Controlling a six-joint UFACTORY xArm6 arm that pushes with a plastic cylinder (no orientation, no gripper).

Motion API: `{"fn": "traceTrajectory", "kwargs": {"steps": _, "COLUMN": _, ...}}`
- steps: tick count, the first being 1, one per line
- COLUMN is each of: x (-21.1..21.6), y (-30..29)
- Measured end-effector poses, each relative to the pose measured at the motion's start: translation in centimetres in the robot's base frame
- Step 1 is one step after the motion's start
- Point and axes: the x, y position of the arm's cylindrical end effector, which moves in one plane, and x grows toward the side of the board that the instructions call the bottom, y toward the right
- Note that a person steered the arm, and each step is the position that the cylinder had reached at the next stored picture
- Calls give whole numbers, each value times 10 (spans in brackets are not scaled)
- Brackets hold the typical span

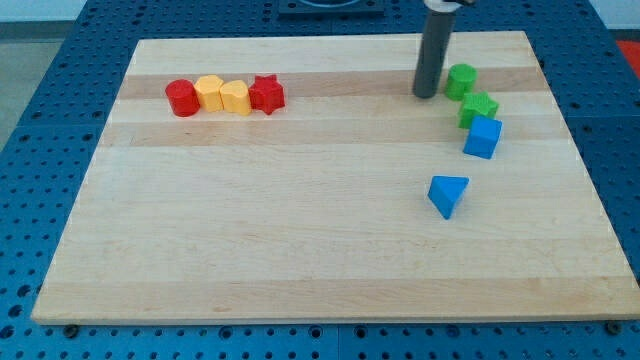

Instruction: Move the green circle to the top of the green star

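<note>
The green circle [461, 80] stands near the view's top right on the wooden board. The green star [478, 108] lies just below it and slightly right, touching or nearly touching it. My tip [426, 95] is at the end of the dark rod, just left of the green circle, close beside it; I cannot tell whether they touch.
A blue cube [482, 137] sits right below the green star. A blue triangle [448, 195] lies lower, toward the middle right. At the top left is a row: red circle [182, 98], yellow hexagon [209, 93], yellow block [235, 98], red star [266, 94].
</note>
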Motion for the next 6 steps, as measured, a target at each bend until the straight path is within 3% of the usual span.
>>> {"fn": "traceTrajectory", "kwargs": {"steps": 2, "x": -50, "y": 23}}
{"fn": "traceTrajectory", "kwargs": {"steps": 6, "x": -16, "y": 52}}
